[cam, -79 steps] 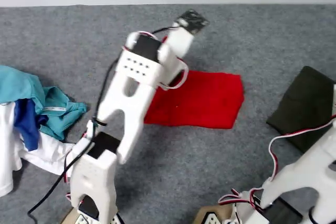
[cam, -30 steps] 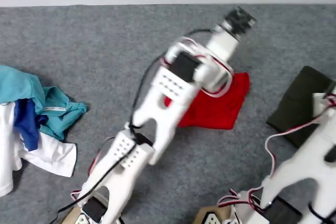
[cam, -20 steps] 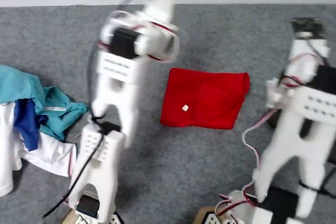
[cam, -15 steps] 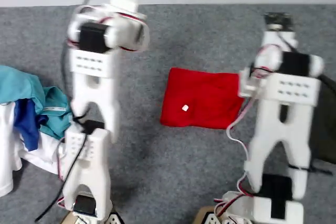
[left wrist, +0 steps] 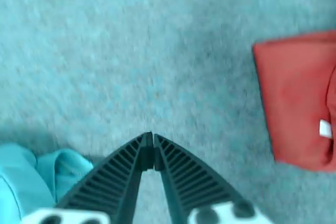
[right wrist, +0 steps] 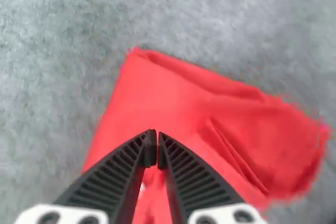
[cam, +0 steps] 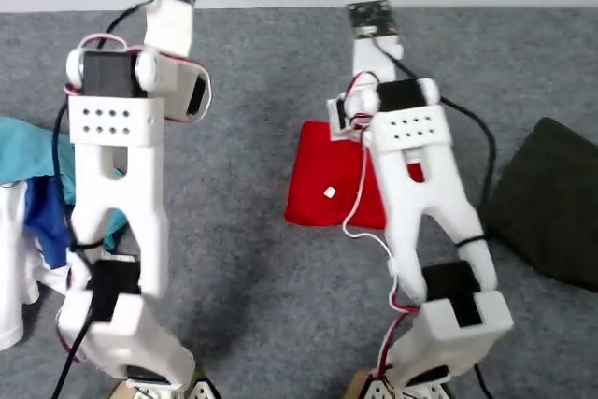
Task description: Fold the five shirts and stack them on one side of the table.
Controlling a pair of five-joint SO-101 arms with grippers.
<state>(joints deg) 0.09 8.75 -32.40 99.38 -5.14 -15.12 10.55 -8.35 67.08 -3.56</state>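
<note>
A folded red shirt (cam: 322, 184) lies at the middle of the grey table, a small white tag showing on it. My right arm (cam: 402, 128) stretches over its right half. The right gripper (right wrist: 156, 136) is shut with nothing in it, held above the red shirt (right wrist: 210, 124) near one edge. My left arm (cam: 112, 119) stands raised at the left. The left gripper (left wrist: 152, 141) is shut and empty over bare table, between the red shirt (left wrist: 299, 98) and a teal shirt (left wrist: 31, 174).
A loose pile of teal, blue and white shirts (cam: 28, 212) lies at the left edge, partly behind the left arm. A dark folded shirt (cam: 547, 203) rests at the right. The grey table (cam: 243, 72) is bare at the back and front middle.
The left arm swung away from the red shirt to the left. The right arm came in from the right edge and now reaches over the red shirt, which has gone from wide to compact.
</note>
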